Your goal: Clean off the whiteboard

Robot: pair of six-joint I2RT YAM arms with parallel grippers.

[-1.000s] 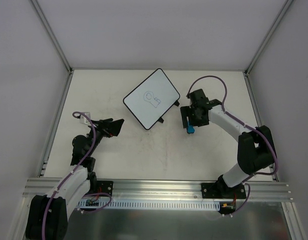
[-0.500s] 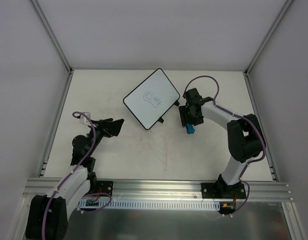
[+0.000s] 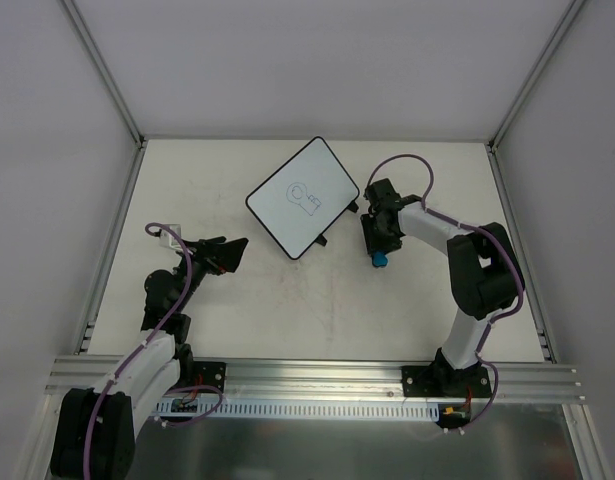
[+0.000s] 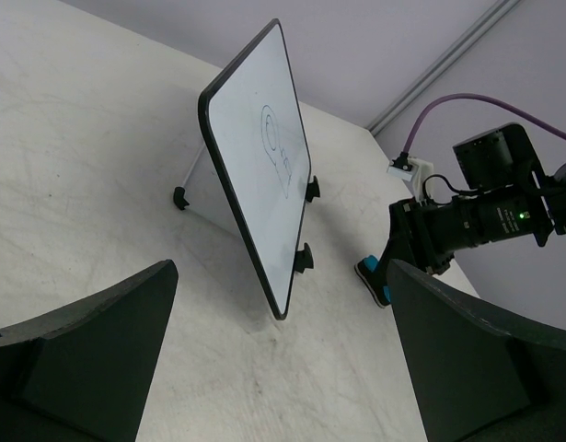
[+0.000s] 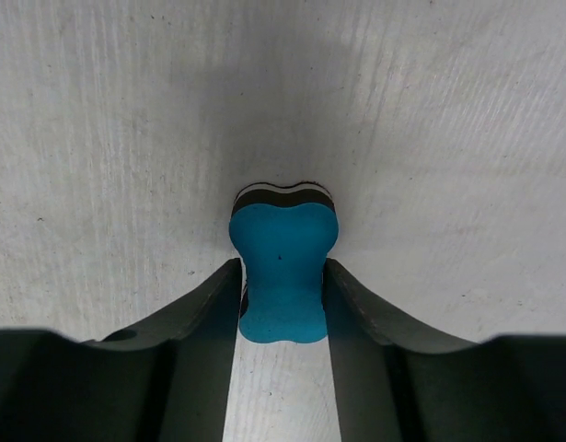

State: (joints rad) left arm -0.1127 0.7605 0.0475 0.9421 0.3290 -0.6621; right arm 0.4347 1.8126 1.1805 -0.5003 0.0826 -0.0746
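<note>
The whiteboard [image 3: 285, 216] stands mid-table, turned diagonally, with a pen doodle [image 3: 305, 196] on it. In the left wrist view the whiteboard [image 4: 250, 138] is propped up on a thin leg [image 4: 189, 180]. Just right of the board, the blue bone-shaped eraser [image 3: 379, 260] lies on the table. My right gripper [image 3: 377, 246] is over it, and its fingers press both sides of the eraser [image 5: 283, 267] at the waist. My left gripper [image 3: 230, 254] hovers left of the board, wide open and holding nothing; the left gripper [image 4: 281, 269] faces the board's near corner.
Grey walls and metal frame posts [image 3: 107, 85] enclose the pale table [image 3: 317, 310]. An aluminium rail [image 3: 317, 375] runs along the near edge by the arm bases. The right arm's purple cable [image 3: 402, 165] loops above its wrist.
The right gripper has closed its fingers onto the blue eraser, and the right arm has folded in closer to it. The left arm and the whiteboard have not moved.
</note>
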